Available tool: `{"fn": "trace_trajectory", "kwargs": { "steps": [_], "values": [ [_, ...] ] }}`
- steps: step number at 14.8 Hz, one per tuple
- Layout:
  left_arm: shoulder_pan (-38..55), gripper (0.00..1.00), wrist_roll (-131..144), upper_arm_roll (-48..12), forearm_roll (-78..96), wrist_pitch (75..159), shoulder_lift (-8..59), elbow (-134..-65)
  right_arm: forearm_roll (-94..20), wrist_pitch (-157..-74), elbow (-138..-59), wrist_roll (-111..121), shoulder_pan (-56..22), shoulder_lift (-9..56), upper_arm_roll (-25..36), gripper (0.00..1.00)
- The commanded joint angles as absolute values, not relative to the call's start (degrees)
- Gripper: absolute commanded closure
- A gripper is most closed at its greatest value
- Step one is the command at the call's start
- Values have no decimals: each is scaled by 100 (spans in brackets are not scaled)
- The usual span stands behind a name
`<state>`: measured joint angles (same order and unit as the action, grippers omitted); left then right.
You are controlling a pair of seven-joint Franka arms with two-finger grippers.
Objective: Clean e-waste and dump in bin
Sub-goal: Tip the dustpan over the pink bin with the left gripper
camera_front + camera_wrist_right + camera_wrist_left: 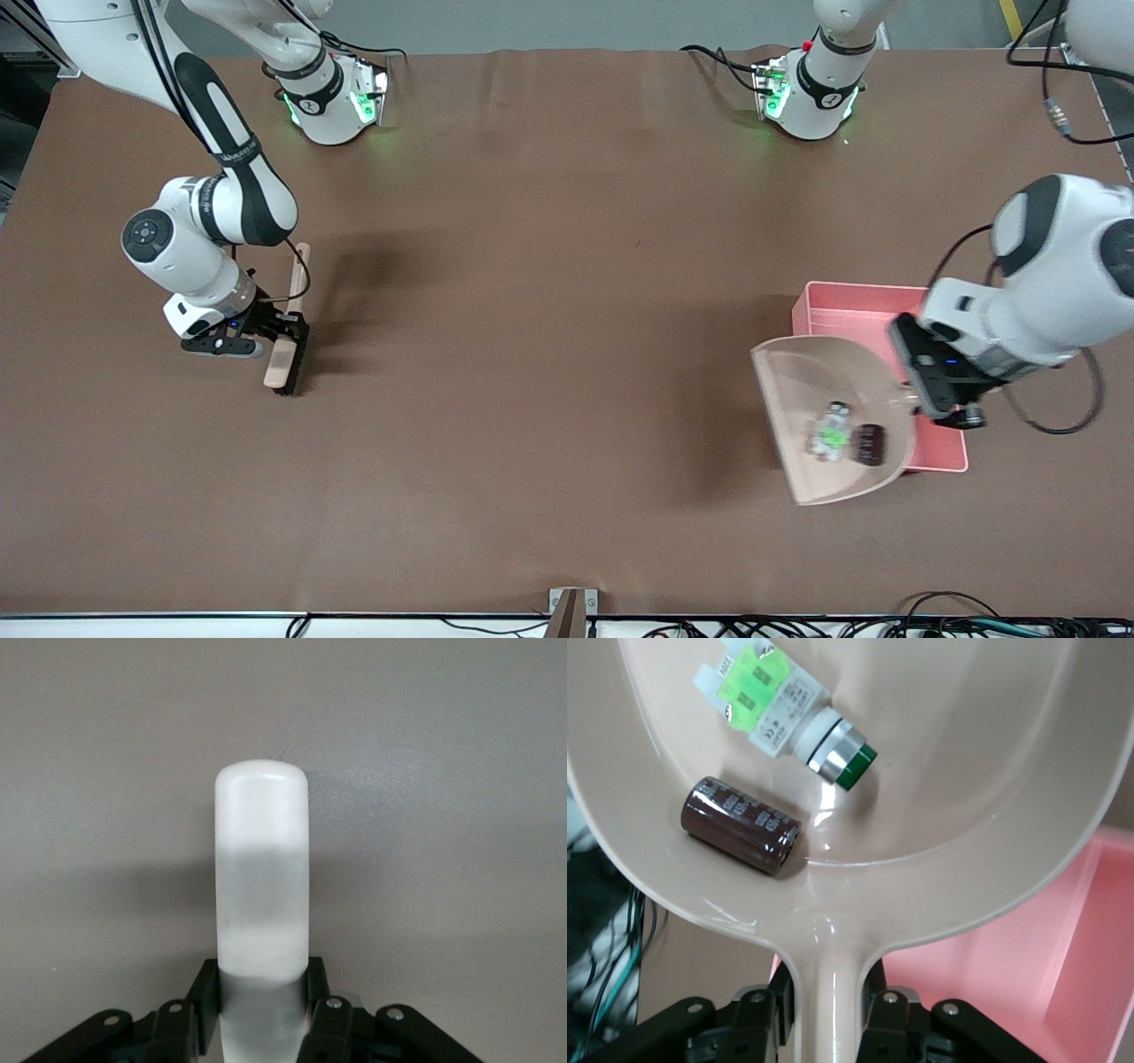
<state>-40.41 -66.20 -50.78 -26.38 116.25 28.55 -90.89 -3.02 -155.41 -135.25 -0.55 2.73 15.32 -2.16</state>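
Two e-waste parts, a white switch [788, 713] and a maroon capacitor [741, 825], print unreadable, lie in the dustpan [802, 403] gripped by the left claw [827, 1010] over the bin [846, 310]. The right claw [266, 337] grips one brush [288, 332] on the table [549, 266].

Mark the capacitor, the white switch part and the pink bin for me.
capacitor [741, 825], left wrist view, middle of its dark barrel, lying in the dustpan.
white switch part [780, 709], left wrist view, on its white body.
bin [846, 307], front view, bare pink floor near its corner.
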Motion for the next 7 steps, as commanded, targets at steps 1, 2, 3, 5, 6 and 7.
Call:
{"fn": "trace_trajectory", "kwargs": {
  "steps": [1,2,3,5,6,7],
  "values": [
    [-4560,92,-7065,-5142,-3161,11566,2689,-9228,-237,-15618,-13746,53,448,1301,-299,93],
    [-4709,92,-7197,-5142,-3451,11566,2724,-9237,-237,-15618,-13746,53,448,1301,-299,91],
    [-4850,92,-7268,-5133,-3680,11566,2759,-9246,-237,-15609,-13737,70,457,1301,-299,86],
    [-4992,92,-7339,-5133,-4268,11566,2935,-9263,-237,-15592,-13737,175,475,1301,-299,71],
    [-5001,92,-7339,-5133,-4559,11566,2979,-9342,-237,-15592,-13729,202,475,1301,-299,64],
    [-5001,92,-7330,-5115,-4875,11566,2979,-9465,-237,-15566,-13711,228,475,1301,-299,57]
  ]
}}
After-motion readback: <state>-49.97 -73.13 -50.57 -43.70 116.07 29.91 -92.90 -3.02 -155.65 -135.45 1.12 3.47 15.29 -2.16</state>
